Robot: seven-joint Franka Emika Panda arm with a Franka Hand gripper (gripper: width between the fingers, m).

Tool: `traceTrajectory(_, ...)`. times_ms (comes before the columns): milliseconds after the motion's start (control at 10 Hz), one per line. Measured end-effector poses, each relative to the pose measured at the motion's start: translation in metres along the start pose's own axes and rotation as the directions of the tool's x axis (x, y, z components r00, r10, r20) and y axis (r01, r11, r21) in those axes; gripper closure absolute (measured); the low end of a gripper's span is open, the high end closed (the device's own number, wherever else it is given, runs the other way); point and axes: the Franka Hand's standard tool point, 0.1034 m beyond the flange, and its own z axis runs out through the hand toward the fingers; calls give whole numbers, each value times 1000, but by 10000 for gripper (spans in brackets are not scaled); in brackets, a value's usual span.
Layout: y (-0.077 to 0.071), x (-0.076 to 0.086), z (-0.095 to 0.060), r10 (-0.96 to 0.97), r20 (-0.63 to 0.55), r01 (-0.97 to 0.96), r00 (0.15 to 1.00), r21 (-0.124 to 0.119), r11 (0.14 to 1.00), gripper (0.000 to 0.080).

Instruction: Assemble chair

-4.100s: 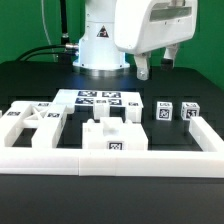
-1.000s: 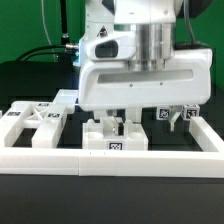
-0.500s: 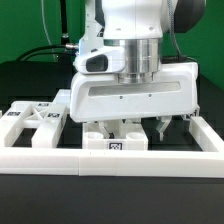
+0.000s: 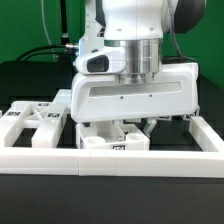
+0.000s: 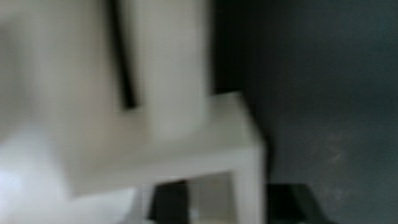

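Pincer [image 4: 138,127] low at middle chair block [image 4: 100,142], largely hidden; mostly closed, still closing

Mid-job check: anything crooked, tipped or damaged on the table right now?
Nothing plainly stands out. The framed panel lies flat inside the border rail, and the gripper sits low over the middle chair part, hiding only its back part. The wrist view is too blurred to judge.

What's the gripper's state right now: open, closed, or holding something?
Gripper: mostly closed and still closing. It is down at the middle white chair part, its fingertips are mostly hidden and the wrist view is blurred.
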Motion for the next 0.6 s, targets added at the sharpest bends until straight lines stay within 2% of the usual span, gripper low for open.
traceTrajectory(500,-1,0,0,5,1,-5,1000,1,1000,770)
traceTrajectory(600,-9,4,-2,57,7,-57,998,9,998,770)
